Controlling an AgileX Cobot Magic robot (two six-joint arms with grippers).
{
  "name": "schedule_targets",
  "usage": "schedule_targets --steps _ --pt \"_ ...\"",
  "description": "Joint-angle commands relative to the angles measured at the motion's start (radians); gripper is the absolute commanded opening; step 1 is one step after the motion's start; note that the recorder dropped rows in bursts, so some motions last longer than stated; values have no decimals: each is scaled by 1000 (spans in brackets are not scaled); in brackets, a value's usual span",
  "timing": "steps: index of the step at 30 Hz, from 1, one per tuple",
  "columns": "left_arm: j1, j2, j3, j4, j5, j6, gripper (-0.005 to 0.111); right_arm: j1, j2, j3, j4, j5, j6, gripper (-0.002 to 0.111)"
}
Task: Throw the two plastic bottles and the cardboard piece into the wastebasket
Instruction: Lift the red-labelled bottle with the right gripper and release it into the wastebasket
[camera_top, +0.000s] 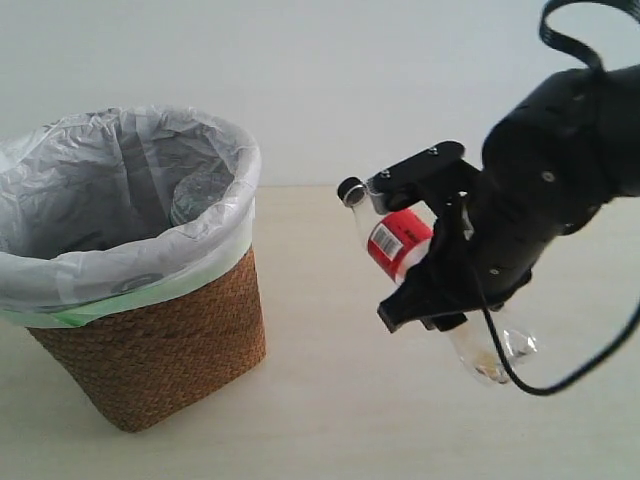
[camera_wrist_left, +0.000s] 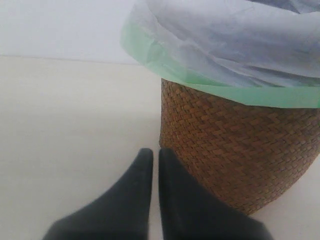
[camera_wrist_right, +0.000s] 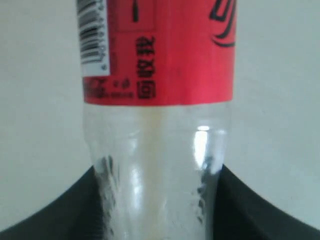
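Note:
The clear bottle with the red label (camera_top: 392, 243) and black cap hangs tilted in the air to the right of the wastebasket (camera_top: 160, 340), cap end towards it. My right gripper (camera_top: 420, 238) is shut on its body. In the right wrist view the bottle (camera_wrist_right: 157, 75) stands between the two black fingers (camera_wrist_right: 250, 210). Inside the bag a clear shape (camera_top: 200, 195) shows, possibly the other bottle; I cannot tell. The cardboard piece is out of view. My left gripper (camera_wrist_left: 155, 152) is shut on nothing, well above the table, facing the wicker wall (camera_wrist_left: 235, 150).
The translucent white-green bag (camera_top: 120, 180) folds over the basket's rim. The pale tabletop (camera_top: 330, 400) runs back to a white wall. A black cable (camera_top: 590, 360) loops below the right arm.

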Motion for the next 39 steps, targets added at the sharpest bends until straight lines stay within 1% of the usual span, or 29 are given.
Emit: schedule_targets --steps 1,5,6,10,11,14,16,17,18,19,20,21,22,23,24,25,26,27,28,29,30,32,35,39 --pt "1 -3 4 3 -3 -5 4 -6 -120 103 7 -12 12 1" --pt "1 -3 4 3 -3 -5 4 -20 -203 138 5 8 23 1" --pt "1 -3 4 3 -3 -5 4 -57 -241 139 5 29 45 1" --pt "1 -3 4 3 -3 -5 4 -176 -279 139 -9 83 46 1" --pt "1 -3 4 3 -3 -5 4 -239 -279 139 -25 107 48 1" --pt "1 -3 4 3 -3 -5 4 -370 -275 139 -29 97 74 1" --pt "1 -3 4 3 -3 -5 4 -373 -263 139 -21 44 74 1" --pt "1 -3 4 3 -3 -5 4 -360 -251 139 -2 -2 66 1" --pt "1 -3 4 3 -3 -5 4 -318 -225 113 45 -61 45 1" --pt "1 -3 4 3 -3 -5 4 -293 -213 74 77 -63 23 1" --pt "1 -3 4 3 -3 -5 4 -229 -194 -14 158 -46 -16 1" --pt "1 -3 4 3 -3 -5 4 -163 -182 -132 291 -21 -84 2" --pt "1 -3 4 3 -3 -5 4 -90 -177 -262 423 -12 -154 7" --pt "1 -3 4 3 -3 -5 4 -49 -172 -343 512 -4 -202 14" --pt "1 -3 4 3 -3 -5 4 -2 -155 -466 615 14 -257 24" --pt "1 -3 4 3 -3 -5 4 37 -132 -564 685 38 -284 38" --pt "1 -3 4 3 -3 -5 4 69 -106 -637 712 55 -277 51" --pt "1 -3 4 3 -3 -5 4 95 -65 -733 704 86 -242 69" --pt "1 -3 4 3 -3 -5 4 112 -34 -787 676 113 -170 75" --pt "1 -3 4 3 -3 -5 4 120 -5 -834 622 143 -110 77" --pt "1 -3 4 3 -3 -5 4 128 36 -886 558 205 -48 75" --pt "1 -3 4 3 -3 -5 4 128 112 -929 449 315 -18 73" --pt "1 -3 4 3 -3 -5 4 123 176 -929 376 340 -6 73" --pt "1 -3 4 3 -3 -5 4 123 222 -929 369 329 7 73"
